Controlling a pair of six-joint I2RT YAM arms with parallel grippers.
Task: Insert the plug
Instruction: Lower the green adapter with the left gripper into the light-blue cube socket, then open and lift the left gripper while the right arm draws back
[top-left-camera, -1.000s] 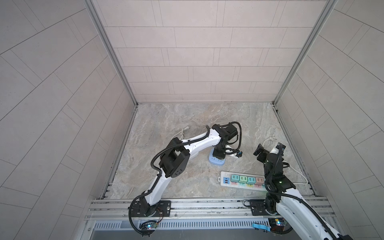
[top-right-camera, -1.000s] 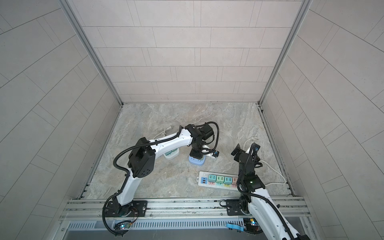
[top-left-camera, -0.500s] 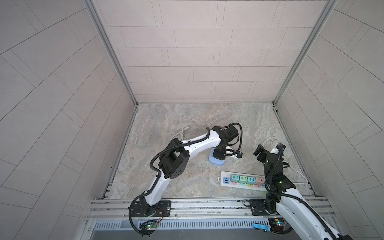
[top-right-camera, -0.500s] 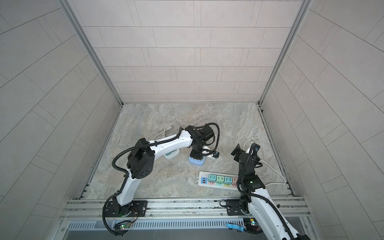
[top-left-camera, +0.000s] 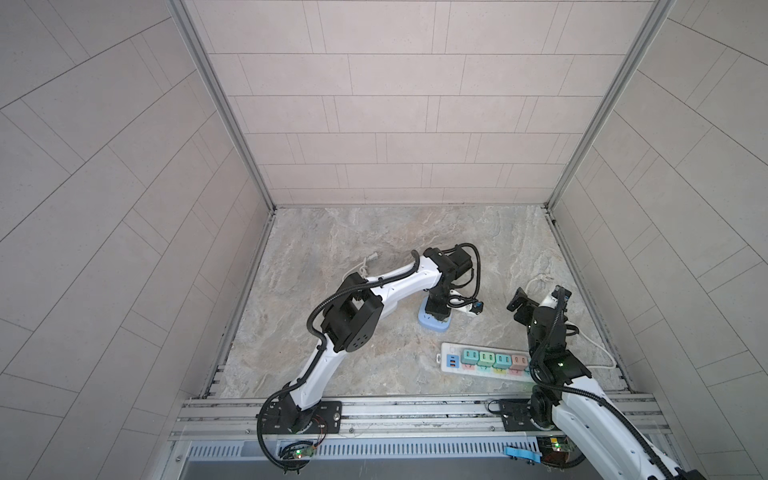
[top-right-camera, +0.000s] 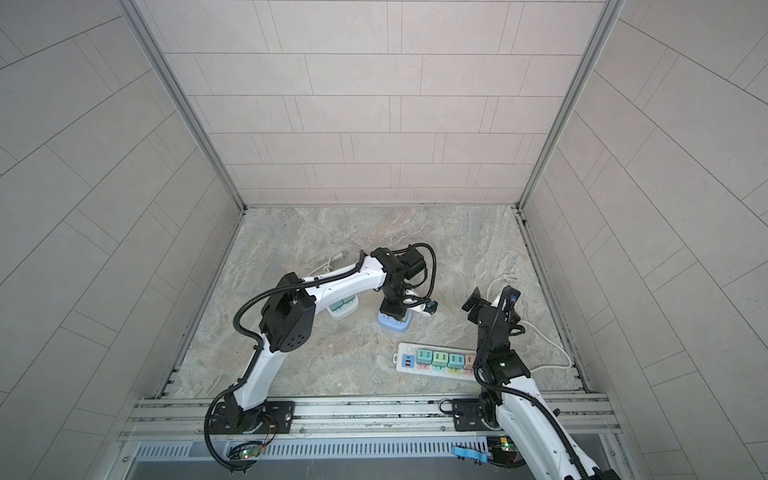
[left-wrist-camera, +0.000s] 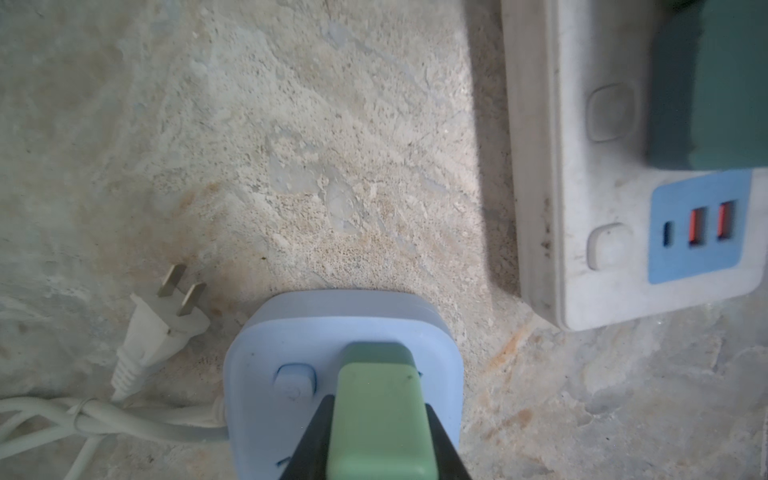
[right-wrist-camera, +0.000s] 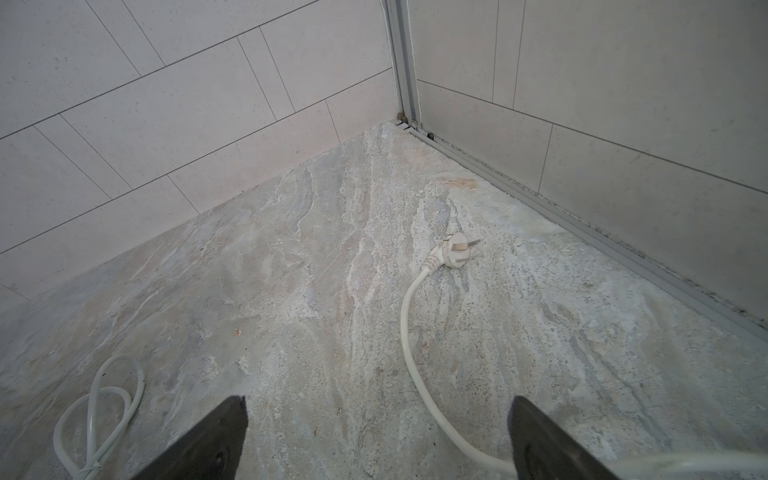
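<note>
Beneath the left forearm in a top view, a small white socket block (top-right-camera: 345, 309) sits on the desk (top-right-camera: 316, 232). To its right, the left gripper (left-wrist-camera: 378, 409) is closed narrowly on the green plug (left-wrist-camera: 380, 440), with black fingers (left-wrist-camera: 316, 440) pressed to both sides. The plug stands upright and its lower end meets the top of the pale blue socket block (left-wrist-camera: 266, 345). How deep the pins sit cannot be told. A loose two-pin plug (left-wrist-camera: 162, 328) lies just beside. Further right lies the white power strip (top-left-camera: 482, 361). Beyond it, the right gripper (right-wrist-camera: 378, 399) hangs above the desk with its jaws spread wide, holding nothing.
</note>
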